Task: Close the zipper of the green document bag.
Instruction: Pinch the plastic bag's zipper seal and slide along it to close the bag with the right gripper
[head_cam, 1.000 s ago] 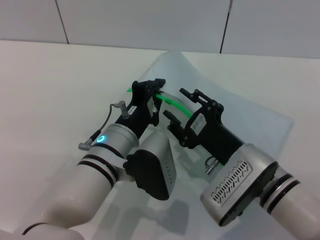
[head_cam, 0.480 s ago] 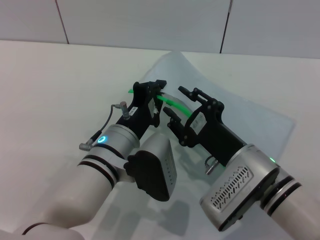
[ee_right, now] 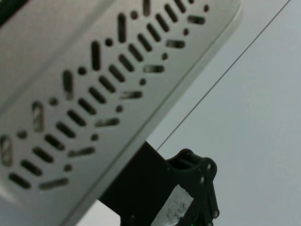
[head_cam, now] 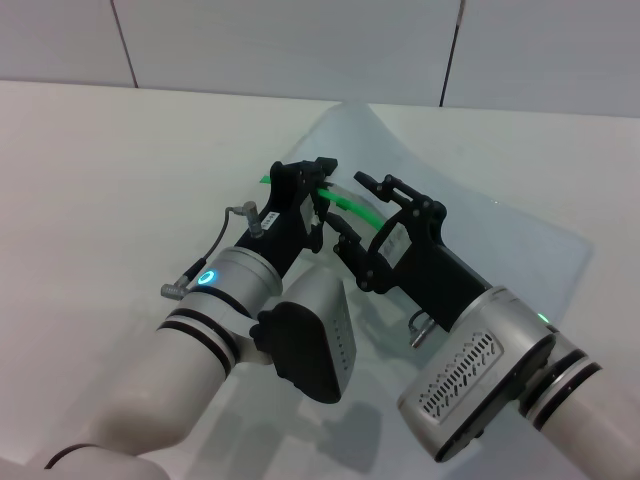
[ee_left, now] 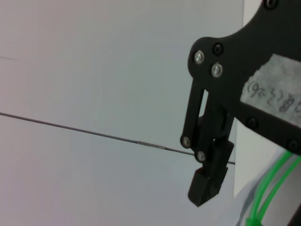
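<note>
Left gripper: at the zipper's end, near the middle of the head view; my fingers appear pinched on the green zipper, though the contact itself is hidden behind the black housing, so I cannot tell for sure.

Right gripper: just beside the left one, at its 4 o'clock; fingers spread, one above the green strip and one below, not closed on it.

Green document bag: translucent pale pouch lying on the white table, spreading from 12 o'clock toward 3 o'clock of my grippers, its near edge lifted.

Zipper, further note: in the left wrist view it shows as two thin green lines parting beside my black finger.
</note>
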`<action>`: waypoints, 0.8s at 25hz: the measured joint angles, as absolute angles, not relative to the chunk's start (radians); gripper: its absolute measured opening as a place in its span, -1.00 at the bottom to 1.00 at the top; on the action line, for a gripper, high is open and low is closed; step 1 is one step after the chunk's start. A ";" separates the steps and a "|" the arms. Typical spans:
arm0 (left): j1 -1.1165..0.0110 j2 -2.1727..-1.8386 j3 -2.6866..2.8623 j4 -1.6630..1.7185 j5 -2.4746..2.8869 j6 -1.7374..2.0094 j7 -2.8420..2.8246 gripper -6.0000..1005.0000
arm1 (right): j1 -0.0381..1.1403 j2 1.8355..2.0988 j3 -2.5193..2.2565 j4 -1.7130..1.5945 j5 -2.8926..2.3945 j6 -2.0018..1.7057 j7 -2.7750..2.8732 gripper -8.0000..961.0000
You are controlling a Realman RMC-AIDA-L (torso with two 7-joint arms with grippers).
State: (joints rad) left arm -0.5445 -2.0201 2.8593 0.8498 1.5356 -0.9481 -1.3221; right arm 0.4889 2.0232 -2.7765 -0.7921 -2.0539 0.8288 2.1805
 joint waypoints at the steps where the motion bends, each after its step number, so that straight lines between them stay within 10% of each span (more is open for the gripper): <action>1: -0.545 -2.020 2.859 0.850 1.536 -0.948 -1.322 -0.78 | 0.489 2.023 -2.776 -0.792 -2.055 0.830 2.180 0.08; 20: -0.546 -2.022 2.859 0.850 1.546 -0.947 -1.319 -0.77 | 0.490 2.023 -2.778 -0.784 -2.056 0.831 2.180 -0.33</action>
State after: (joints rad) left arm -0.5461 -2.0217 2.8593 0.8498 1.5455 -0.9466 -1.3192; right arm 0.4902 2.0232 -2.7781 -0.7839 -2.0555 0.8314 2.1797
